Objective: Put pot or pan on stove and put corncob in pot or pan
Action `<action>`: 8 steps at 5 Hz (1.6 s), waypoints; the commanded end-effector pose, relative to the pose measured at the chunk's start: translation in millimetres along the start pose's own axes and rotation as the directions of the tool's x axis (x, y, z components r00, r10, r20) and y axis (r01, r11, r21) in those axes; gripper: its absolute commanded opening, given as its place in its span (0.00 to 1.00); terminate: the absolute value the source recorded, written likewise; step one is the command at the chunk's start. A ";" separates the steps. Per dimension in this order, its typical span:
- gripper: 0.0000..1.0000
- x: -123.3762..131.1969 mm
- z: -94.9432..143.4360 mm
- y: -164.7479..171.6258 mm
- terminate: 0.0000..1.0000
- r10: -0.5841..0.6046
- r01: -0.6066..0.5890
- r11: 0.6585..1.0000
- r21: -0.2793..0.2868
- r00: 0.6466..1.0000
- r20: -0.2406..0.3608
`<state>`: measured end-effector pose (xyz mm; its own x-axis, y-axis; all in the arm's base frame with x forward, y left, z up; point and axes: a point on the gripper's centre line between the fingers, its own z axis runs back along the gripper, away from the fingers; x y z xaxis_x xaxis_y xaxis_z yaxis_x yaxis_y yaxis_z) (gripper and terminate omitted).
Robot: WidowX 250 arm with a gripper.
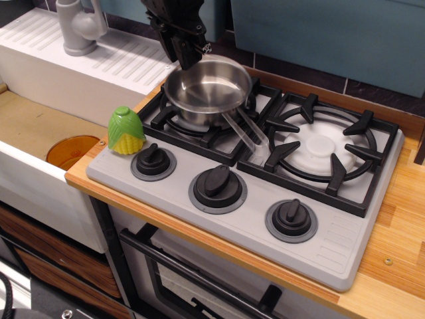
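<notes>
The shiny steel pan (206, 86) rests level on the left burner grate of the grey stove (345, 246). Its wire handle (247, 131) points toward the front right and looks blurred. My gripper (186, 58) comes down from above and is opening at the pan's back left rim. The corncob (126, 131), yellow with green husk, stands upright on the stove's front left corner beside the leftmost knob (153, 161), well apart from the pan and gripper.
The right burner (323, 147) carries nothing. Two more knobs (218, 188) line the stove front. Left of the stove is a sink with an orange disc (72, 151) and a grey faucet (80, 26) on the white drainboard. Wooden counter (398, 219) runs along the right.
</notes>
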<state>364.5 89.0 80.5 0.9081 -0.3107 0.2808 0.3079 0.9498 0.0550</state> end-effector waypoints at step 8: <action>1.00 9.2 72.8 -14.3 0.00 -0.035 0.040 0.996 0.075 0.997 -0.074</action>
<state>341.9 74.7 123.9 0.9290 -0.3430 0.1394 0.3314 0.9382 0.0997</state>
